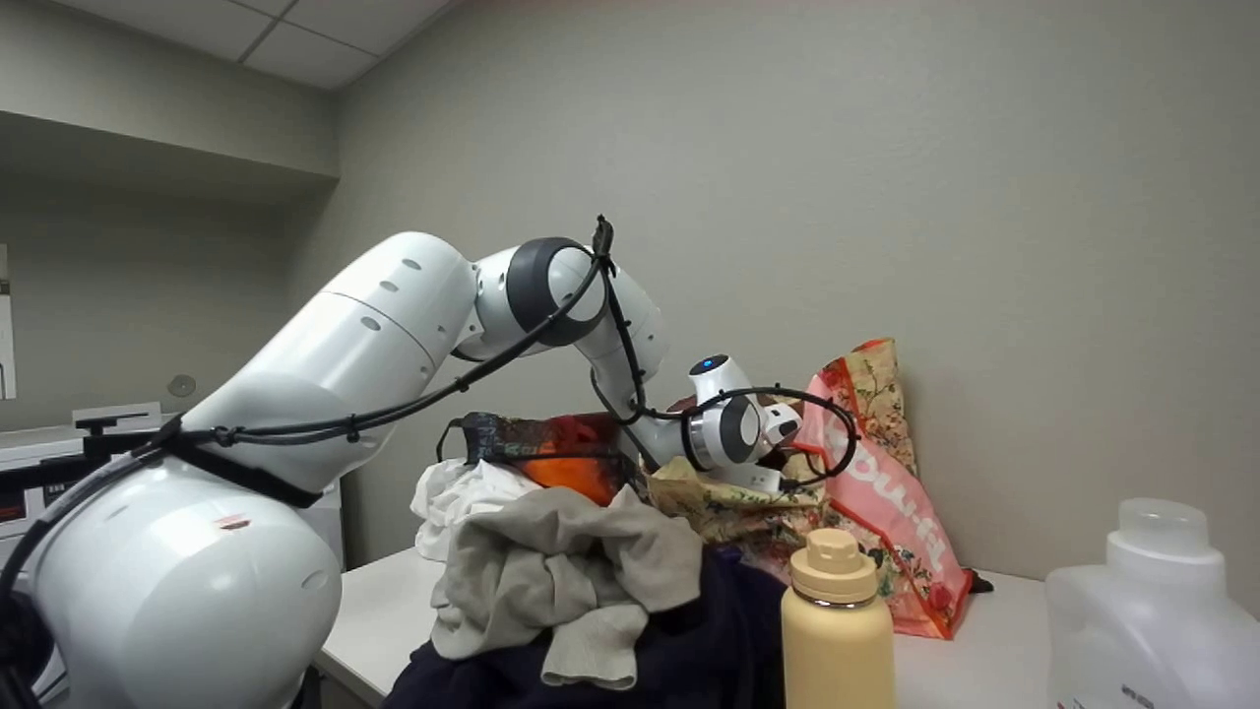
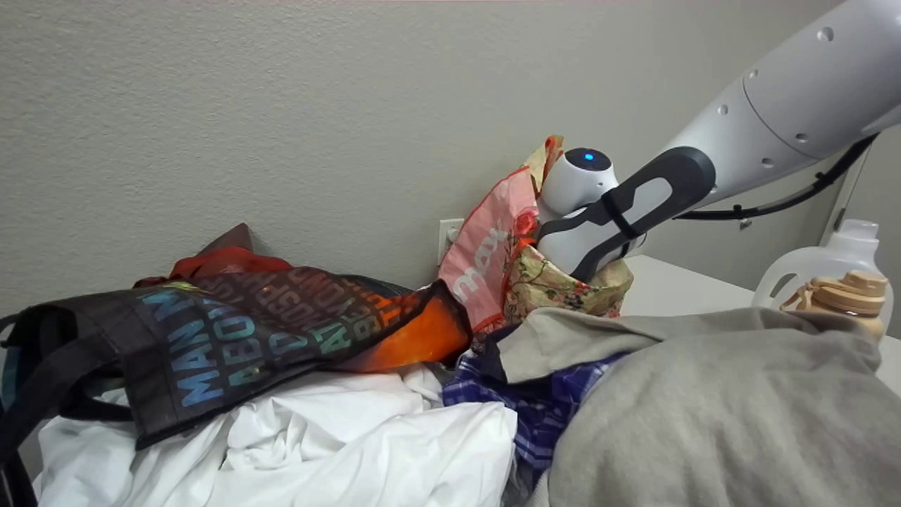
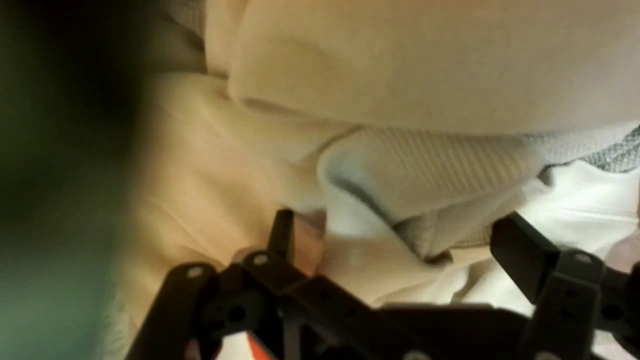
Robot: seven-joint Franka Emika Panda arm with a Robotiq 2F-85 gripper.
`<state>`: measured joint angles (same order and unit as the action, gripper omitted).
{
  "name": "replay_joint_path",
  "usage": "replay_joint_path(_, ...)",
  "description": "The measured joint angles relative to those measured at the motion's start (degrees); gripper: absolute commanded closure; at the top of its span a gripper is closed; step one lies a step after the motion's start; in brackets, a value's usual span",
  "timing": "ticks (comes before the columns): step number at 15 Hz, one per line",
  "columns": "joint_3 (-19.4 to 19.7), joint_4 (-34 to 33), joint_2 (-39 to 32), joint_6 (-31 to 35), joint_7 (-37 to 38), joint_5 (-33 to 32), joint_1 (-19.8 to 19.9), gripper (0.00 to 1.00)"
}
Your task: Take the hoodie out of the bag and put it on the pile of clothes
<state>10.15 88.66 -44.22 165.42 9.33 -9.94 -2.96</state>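
Observation:
The bag (image 1: 891, 502) is floral with a pink lettered panel and stands against the wall. It also shows in an exterior view (image 2: 486, 246). The arm reaches down into its opening, so the gripper is hidden in both exterior views. In the wrist view the gripper (image 3: 397, 220) is open, with its fingers wide apart. Pale beige fabric with a ribbed band, seemingly the hoodie (image 3: 425, 70), fills the view ahead of and between the fingers. The pile of clothes has a grey garment (image 1: 571, 561) on dark navy cloth, which also shows in an exterior view (image 2: 718, 401).
A dark lettered bag (image 2: 260, 331) lies on white cloth (image 2: 338, 443) beside the pile. Purple plaid cloth (image 2: 549, 394) shows under the grey garment. A yellow bottle (image 1: 837, 630) and a translucent jug (image 1: 1142, 620) stand in front of and beside the floral bag. The wall is close behind.

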Motion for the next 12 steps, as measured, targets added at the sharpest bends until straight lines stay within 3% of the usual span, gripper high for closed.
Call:
replay_joint_path(6,-0.46,-1.10,-2.10,0.01,0.00,1.73,-0.01,0.00)
replay_joint_path(8,-0.58,-1.13,-2.29,0.07,0.00,2.10,-0.04,0.27)
replay_joint_path(12,-0.68,-1.14,-2.44,0.45,0.00,2.59,-0.04,0.57)
